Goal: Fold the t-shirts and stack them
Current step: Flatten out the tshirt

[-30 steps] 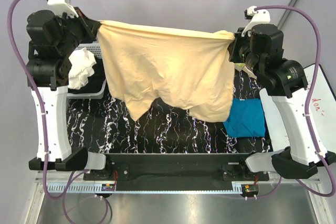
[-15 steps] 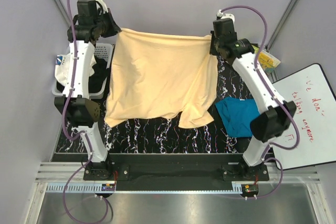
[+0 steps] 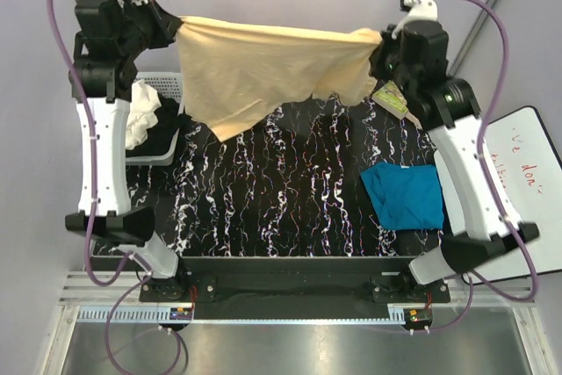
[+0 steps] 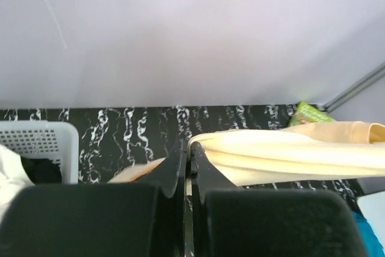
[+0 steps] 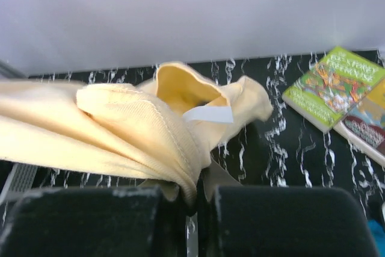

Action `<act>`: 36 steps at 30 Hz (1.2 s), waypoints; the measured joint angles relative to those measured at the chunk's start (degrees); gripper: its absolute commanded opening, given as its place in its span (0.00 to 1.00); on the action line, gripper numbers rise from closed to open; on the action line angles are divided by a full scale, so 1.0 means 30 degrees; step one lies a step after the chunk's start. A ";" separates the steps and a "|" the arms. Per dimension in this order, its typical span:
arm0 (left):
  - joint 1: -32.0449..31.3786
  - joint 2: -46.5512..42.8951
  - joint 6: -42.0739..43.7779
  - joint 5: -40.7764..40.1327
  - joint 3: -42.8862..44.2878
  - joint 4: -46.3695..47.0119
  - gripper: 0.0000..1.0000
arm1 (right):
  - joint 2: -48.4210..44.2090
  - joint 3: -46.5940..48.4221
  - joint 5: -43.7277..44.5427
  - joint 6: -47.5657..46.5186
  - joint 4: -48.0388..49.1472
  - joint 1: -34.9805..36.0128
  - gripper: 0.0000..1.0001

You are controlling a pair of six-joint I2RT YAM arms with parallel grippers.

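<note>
The teal shirt point(image 3: 406, 197) is lying at 4 o'clock on the table point(image 3: 281, 217). At 12 o'clock, the left gripper point(image 3: 176, 28) and right gripper point(image 3: 379, 50) are clamping the peach shirt point(image 3: 263, 63) tight by its corners. They are stretching it higher and tauter than a moment ago, probably flicking it flat for folding.

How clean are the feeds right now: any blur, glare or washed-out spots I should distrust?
Top external: even light, sharp, the peach shirt crisp, no glare. Left wrist: soft throughout, near fingers a dark blur, upper half blank pale wall. Right wrist: shirt folds close and slightly soft; books legible only as shapes.
</note>
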 measured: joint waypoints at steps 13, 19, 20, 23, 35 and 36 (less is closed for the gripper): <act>-0.2164 -0.6054 -0.0612 0.1100 -1.6043 0.0321 0.00 | -0.5399 -1.6247 -0.3002 0.3985 -0.1858 0.0058 0.00; -0.3504 -0.7410 -0.1253 0.0976 -2.0932 -0.3031 0.00 | -0.4568 -1.9081 -0.4954 0.5537 -0.4335 0.0036 0.08; -0.3563 -0.7759 -0.1319 0.0940 -2.1318 -0.3621 0.00 | -0.4532 -1.9074 -0.5093 0.5639 -0.4736 0.0029 0.18; -0.3570 -0.8932 -0.1464 0.0758 -2.2418 -0.4787 0.00 | -0.4007 -1.8775 -0.5355 0.5639 -0.5807 0.0029 0.46; -0.4430 -0.9391 -0.0816 -0.1719 -2.1653 -0.7111 0.99 | -0.2703 -1.2138 -0.4014 0.4226 -0.7053 -0.0007 0.87; -0.4430 -0.8990 -0.0692 -0.2018 -2.0917 -0.6819 0.99 | -0.2470 -1.1482 -0.3628 0.4036 -0.6783 -0.0007 0.87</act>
